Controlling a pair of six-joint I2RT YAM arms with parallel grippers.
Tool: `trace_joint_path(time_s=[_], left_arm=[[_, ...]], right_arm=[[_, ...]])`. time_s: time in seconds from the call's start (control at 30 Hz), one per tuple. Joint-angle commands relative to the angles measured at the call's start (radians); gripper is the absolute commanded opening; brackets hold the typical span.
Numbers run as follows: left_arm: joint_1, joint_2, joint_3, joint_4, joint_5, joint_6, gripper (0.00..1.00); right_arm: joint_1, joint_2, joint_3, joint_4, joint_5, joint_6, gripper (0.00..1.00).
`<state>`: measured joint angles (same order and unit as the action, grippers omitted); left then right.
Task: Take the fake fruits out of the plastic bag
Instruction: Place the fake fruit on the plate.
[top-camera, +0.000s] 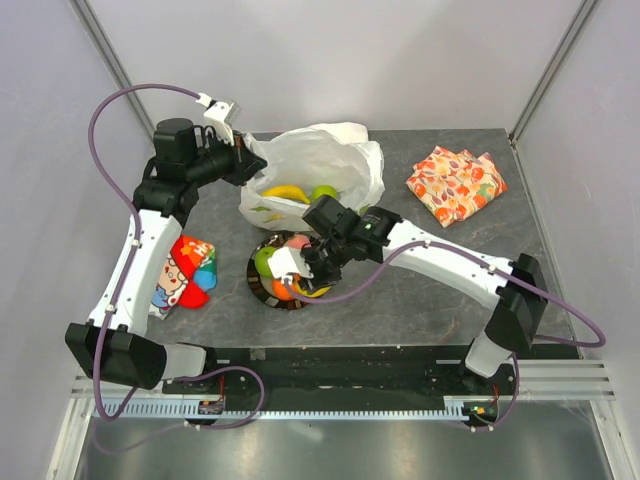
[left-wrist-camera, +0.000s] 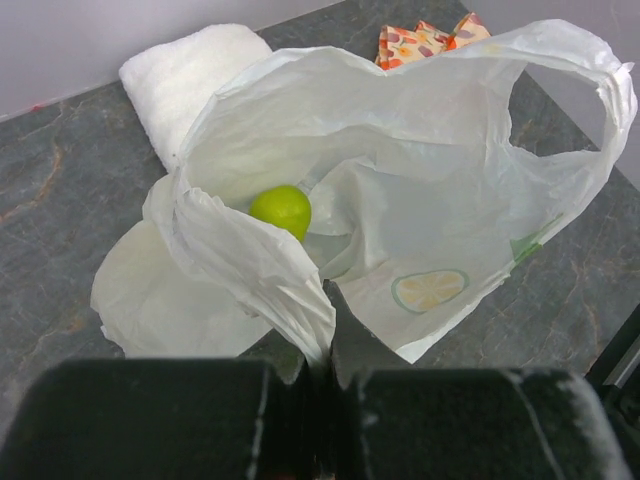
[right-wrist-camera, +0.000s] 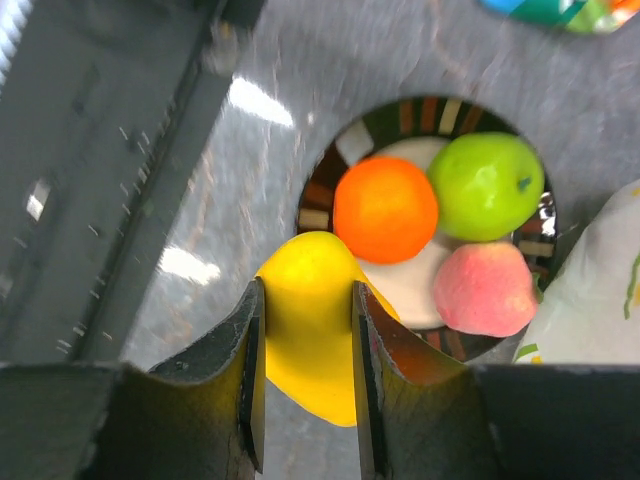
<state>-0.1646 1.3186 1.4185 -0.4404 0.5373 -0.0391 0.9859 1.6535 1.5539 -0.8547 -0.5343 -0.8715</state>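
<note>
Seating the yellow fruit (right-wrist-camera: 300, 255) pinched in the right gripper (right-wrist-camera: 307, 300) needs a nudge inward over the plate (right-wrist-camera: 350, 145) before release; left gripper (left-wrist-camera: 328, 370) clamps the plastic bag (left-wrist-camera: 420, 200) edge

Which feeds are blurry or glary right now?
Right wrist: table smeared at left with bright glare patches; yellow fruit in the right tool sharp enough. Left wrist: bag crisp, left tool dark and soft. Top: evenly lit.

The plastic bag (top-camera: 330, 155) gapes open at upper centre; bare table (top-camera: 420, 300) lies free at lower right; the loaded plate (top-camera: 260, 288) blocks the centre.
</note>
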Motion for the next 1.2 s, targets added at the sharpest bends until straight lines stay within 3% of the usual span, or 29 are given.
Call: trace_joint_path(time_s=[0.0, 0.27, 0.57, 0.73, 0.83, 0.93, 0.97, 1.17], left_arm=[[0.005, -0.027, 0.014, 0.040, 0.050, -0.061, 0.02], [0.005, -0.025, -0.001, 0.052, 0.047, -0.056, 0.02], [0.005, -0.019, -0.010, 0.048, 0.041, -0.047, 0.02], [0.005, -0.015, -0.016, 0.046, 0.041, -0.047, 0.02], [0.005, -0.018, -0.023, 0.045, 0.038, -0.045, 0.02], [0.005, -0.021, -0.026, 0.042, 0.035, -0.039, 0.02], [0.005, -0.019, -0.026, 0.042, 0.035, -0.039, 0.02], [0.005, -0.010, -0.023, 0.051, 0.052, -0.053, 0.02]], right_arm=[[0.003, 0.015, -0.078, -0.007, 0.056, -0.275, 0.00], [0.005, 0.061, -0.201, 0.104, 0.192, -0.426, 0.00], [0.007, 0.071, -0.264, 0.261, 0.204, -0.517, 0.01], [0.008, 0.094, -0.267, 0.264, 0.201, -0.547, 0.04], [0.008, 0.111, -0.284, 0.264, 0.211, -0.577, 0.15], [0.008, 0.117, -0.296, 0.261, 0.215, -0.593, 0.34], [0.008, 0.111, -0.308, 0.261, 0.215, -0.603, 0.46], [0.007, 0.063, -0.290, 0.267, 0.243, -0.557, 0.62]])
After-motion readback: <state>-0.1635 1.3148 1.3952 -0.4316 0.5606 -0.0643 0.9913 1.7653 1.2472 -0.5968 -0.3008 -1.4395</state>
